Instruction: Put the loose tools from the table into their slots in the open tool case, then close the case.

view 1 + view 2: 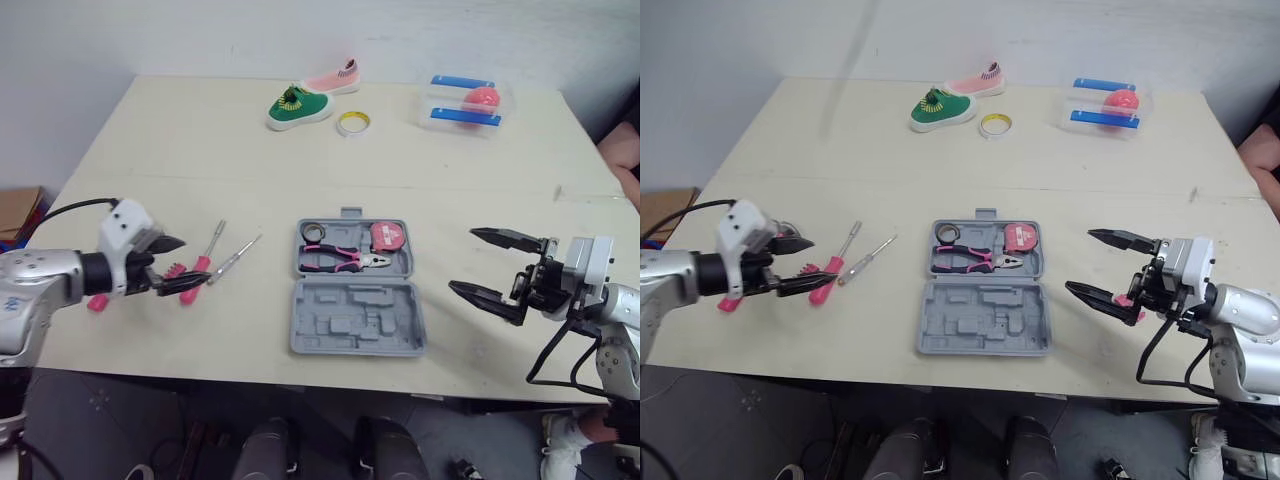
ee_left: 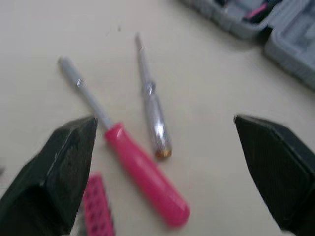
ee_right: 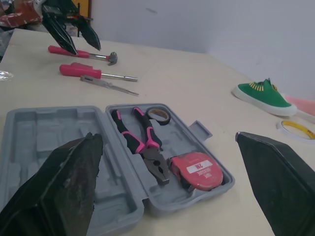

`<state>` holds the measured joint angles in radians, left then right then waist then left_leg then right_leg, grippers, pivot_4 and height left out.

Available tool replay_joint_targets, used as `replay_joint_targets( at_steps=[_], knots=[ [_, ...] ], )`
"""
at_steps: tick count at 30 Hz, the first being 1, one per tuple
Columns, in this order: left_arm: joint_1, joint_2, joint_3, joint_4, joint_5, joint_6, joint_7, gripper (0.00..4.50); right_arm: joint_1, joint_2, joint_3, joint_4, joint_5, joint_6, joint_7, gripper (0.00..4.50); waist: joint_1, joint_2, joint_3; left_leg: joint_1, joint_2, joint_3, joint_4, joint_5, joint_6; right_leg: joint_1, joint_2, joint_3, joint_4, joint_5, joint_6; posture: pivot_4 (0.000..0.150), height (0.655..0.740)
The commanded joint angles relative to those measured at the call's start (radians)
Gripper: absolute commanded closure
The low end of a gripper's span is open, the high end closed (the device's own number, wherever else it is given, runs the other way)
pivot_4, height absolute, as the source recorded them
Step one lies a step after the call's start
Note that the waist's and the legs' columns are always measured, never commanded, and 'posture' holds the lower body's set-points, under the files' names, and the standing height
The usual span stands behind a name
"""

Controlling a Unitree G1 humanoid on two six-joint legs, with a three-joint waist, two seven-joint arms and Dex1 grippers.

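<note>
Beige desk: the grey tool case lies open at centre, between left gripper and right gripper, fingers apart on both. Left wrist view: pink-handled screwdriver beside a silver screwdriver, loose. Right wrist view: pliers and tape measure sit in the tool case.

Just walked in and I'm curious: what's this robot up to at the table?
It is packing loose tools into the open grey tool case. The pliers and a tape measure already lie inside. The left gripper, open, hovers over a pink-handled screwdriver and a silver screwdriver on the table, left of the case. The right gripper is open and empty on the case's right.
</note>
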<state>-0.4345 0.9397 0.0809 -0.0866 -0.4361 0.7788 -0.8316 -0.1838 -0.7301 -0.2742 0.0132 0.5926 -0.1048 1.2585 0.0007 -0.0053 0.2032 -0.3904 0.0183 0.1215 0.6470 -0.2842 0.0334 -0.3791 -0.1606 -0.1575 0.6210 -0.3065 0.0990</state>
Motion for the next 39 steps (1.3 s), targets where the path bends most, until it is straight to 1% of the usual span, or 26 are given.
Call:
replay_joint_targets(
  at_steps=[1,3,5,8,14,20,23,26,28,32,34,35,39],
  knots=[
    [-0.064,-0.028,-0.06,-0.03,0.02,0.101,0.047,0.02,-0.003,0.007,0.005,-0.038,0.005,0.0,0.003,0.0,0.0,0.0,0.0,0.0,0.0,0.0,0.0,0.0,0.0,0.0,0.001,0.0,0.0,0.0,0.0,0.15,0.74],
    [-0.066,-0.026,-0.087,-0.029,0.049,0.101,0.053,0.02,0.001,0.007,0.004,-0.052,0.009,0.006,-0.005,0.0,-0.005,0.0,0.0,0.0,0.0,0.001,0.0,0.0,0.0,0.0,0.002,0.0,0.0,0.0,0.001,0.15,0.74],
    [-0.069,-0.033,-0.097,-0.028,0.052,0.106,0.053,0.02,0.005,0.006,0.005,-0.062,0.012,0.009,-0.008,0.0,-0.007,-0.001,0.0,0.001,0.001,0.002,0.0,0.0,0.0,0.0,0.004,0.0,0.0,0.0,0.001,0.15,0.74],
    [-0.081,-0.051,-0.121,-0.014,0.074,0.115,0.067,0.02,0.01,0.009,0.009,-0.081,0.012,0.017,-0.017,0.0,-0.002,-0.001,0.0,0.001,0.004,0.002,0.001,0.001,-0.001,0.0,0.009,0.001,-0.001,0.0,0.001,0.15,0.74],
    [-0.12,-0.08,-0.162,0.039,0.128,0.116,0.084,0.02,0.024,0.015,0.014,-0.135,0.019,0.043,-0.043,0.0,0.003,-0.001,0.001,0.0,0.006,0.0,0.002,0.002,-0.004,-0.001,0.01,0.005,-0.001,0.0,0.0,0.15,0.74],
    [-0.115,-0.091,-0.185,0.093,0.167,0.125,0.089,0.02,0.035,0.017,0.01,-0.147,0.022,0.043,-0.041,0.0,0.0,-0.001,0.001,0.0,0.007,0.0,0.002,0.002,-0.004,-0.001,0.01,0.006,-0.001,0.0,0.0,0.15,0.74],
    [-0.105,-0.083,-0.193,0.112,0.166,0.143,0.069,0.02,0.04,0.015,0.019,-0.143,0.026,0.035,-0.012,0.0,-0.003,-0.001,0.001,0.001,0.008,0.001,0.002,0.002,-0.004,-0.001,0.011,0.006,0.0,0.0,0.0,0.15,0.74],
    [-0.085,-0.079,-0.202,0.127,0.166,0.158,0.052,0.78,0.039,0.02,0.026,-0.141,0.03,0.021,0.021,0.0,-0.003,-0.001,0.001,0.002,0.008,0.002,0.002,0.002,-0.005,-0.001,0.012,0.007,0.0,0.0,0.0,0.15,0.74],
    [-0.075,-0.084,-0.198,0.142,0.171,0.15,0.053,1.67,0.039,0.024,0.028,-0.143,0.033,0.02,0.032,0.0,-0.003,-0.001,0.001,0.002,0.008,0.002,0.002,0.002,-0.004,-0.001,0.011,0.008,-0.001,0.0,0.0,0.15,0.74],
    [-0.064,-0.105,-0.184,0.182,0.184,0.121,0.065,3.21,0.039,0.024,0.029,-0.154,0.027,0.026,0.04,0.0,-0.003,-0.001,0.001,0.003,0.008,0.003,0.002,0.002,-0.004,-0.001,0.011,0.008,0.0,0.0,0.0,0.15,0.74],
    [-0.061,-0.11,-0.182,0.192,0.192,0.099,0.062,4.15,0.04,0.021,0.026,-0.17,0.027,0.037,0.032,0.0,-0.002,-0.001,0.0,0.003,0.008,0.003,0.002,0.002,-0.004,-0.001,0.011,0.009,0.0,0.0,0.0,0.15,0.74],
    [-0.061,-0.118,-0.173,0.194,0.19,0.091,0.066,4.46,0.041,0.019,0.025,-0.181,0.029,0.045,0.026,0.0,-0.001,-0.001,0.0,0.003,0.008,0.003,0.002,0.002,-0.005,-0.001,0.011,0.009,0.0,0.0,0.0,0.15,0.74],
    [-0.07,-0.141,-0.131,0.192,0.179,0.029,0.064,4.46,0.042,0.007,0.018,-0.22,0.029,0.079,0.001,0.0,0.001,-0.001,0.0,0.003,0.008,0.003,0.003,0.002,-0.005,-0.001,0.01,0.009,0.0,0.0,-0.001,0.15,0.74]
  ],
)
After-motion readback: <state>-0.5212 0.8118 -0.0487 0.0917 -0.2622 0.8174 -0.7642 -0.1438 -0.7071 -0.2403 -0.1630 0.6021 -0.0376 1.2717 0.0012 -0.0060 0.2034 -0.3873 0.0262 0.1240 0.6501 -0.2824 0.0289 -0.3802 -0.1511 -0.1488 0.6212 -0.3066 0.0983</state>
